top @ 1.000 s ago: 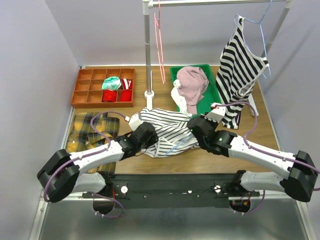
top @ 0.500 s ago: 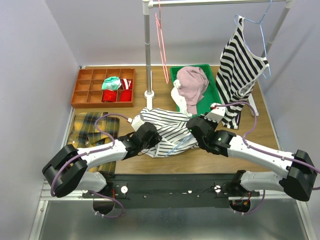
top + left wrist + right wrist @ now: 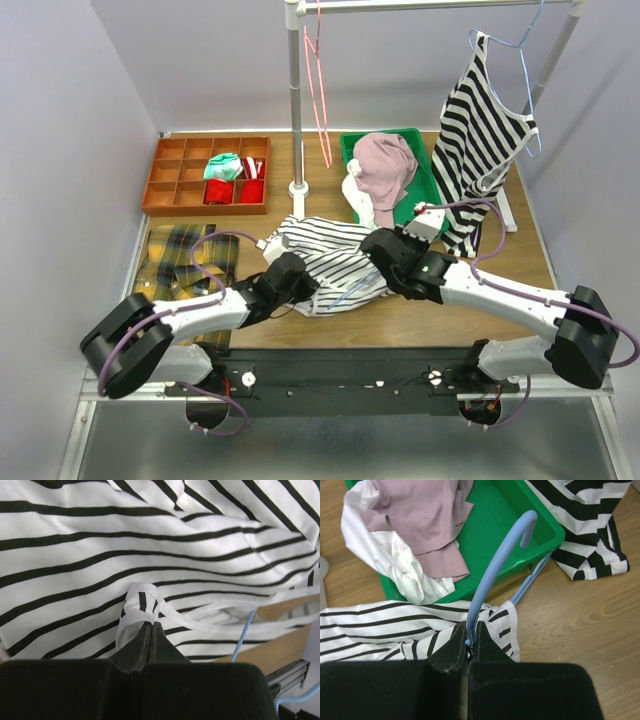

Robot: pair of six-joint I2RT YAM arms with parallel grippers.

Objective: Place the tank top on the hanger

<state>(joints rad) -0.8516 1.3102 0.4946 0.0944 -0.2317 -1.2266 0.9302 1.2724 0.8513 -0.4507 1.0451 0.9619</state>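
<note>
- Top external view: the tank top lies crumpled on the counter just in front of the green bin. Both arms reach low and inward. The left gripper is at the top's left edge and the right gripper at its right.
- Left wrist view: the left gripper is pinched shut on a folded white binding strap. The fabric looks soft, light and limp, likely to sag, so a bound edge is the surest hold. The hanger pokes out from under the cloth.
- Right wrist view: the right gripper is clamped on the hanger's hook stem, with the hook pointing toward the green bin. The wire looks thin and stiff and may swivel.
</note>
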